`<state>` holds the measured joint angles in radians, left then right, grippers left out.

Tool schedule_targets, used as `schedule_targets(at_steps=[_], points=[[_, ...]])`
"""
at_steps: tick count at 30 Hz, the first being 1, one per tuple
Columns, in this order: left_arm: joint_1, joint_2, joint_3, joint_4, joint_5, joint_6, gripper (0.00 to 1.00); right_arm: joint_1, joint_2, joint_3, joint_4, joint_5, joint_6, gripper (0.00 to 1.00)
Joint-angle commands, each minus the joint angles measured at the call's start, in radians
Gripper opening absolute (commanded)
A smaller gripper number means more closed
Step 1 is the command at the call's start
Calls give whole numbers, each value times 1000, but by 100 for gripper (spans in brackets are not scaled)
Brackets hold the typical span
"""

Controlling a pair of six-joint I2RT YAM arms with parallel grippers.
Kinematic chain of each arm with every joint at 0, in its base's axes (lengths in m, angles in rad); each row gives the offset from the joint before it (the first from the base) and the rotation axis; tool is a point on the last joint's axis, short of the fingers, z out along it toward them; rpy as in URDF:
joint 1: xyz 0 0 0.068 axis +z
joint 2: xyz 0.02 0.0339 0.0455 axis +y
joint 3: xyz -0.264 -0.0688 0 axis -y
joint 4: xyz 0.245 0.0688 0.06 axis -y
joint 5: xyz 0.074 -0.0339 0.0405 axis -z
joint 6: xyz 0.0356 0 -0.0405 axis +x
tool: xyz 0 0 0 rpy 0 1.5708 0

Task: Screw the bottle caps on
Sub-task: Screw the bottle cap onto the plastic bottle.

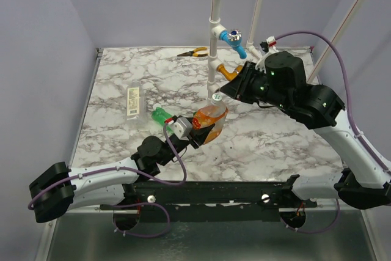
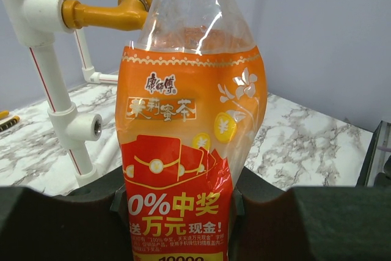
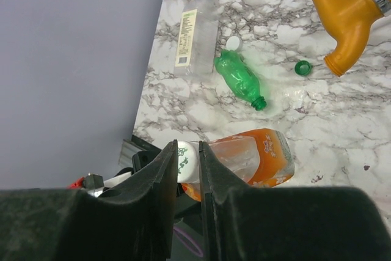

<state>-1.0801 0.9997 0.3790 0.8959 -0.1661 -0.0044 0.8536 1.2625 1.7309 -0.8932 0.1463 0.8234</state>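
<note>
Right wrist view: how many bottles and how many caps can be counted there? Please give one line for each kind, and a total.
Bottles: 3 (orange bottle, green bottle, clear bottle)
Caps: 3 (white cap on neck, loose white cap, green cap)
Total: 6

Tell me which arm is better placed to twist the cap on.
Right. Its jaws are close to the white cap at the neck of the orange bottle, while the left jaws clamp its body.
</note>
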Motion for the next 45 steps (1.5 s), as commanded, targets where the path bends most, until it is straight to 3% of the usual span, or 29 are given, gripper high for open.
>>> schedule_targets(at_steps=[1,7,18,28,45], points=[[0,-14,12,28,27,-29,0,1,5,34,-27,33,-78,26],[0,-44,9,-20,87,-65,0,1,-6,21,18,-104,-308,46],[0,-80,4,-91,138,-95,0,2,44,101,-50,-228,-461,55],[0,-96,8,-118,165,-101,0,2,51,112,-136,-357,-497,55],[0,-96,10,-130,165,-100,0,1,54,99,-144,-329,-505,51]])
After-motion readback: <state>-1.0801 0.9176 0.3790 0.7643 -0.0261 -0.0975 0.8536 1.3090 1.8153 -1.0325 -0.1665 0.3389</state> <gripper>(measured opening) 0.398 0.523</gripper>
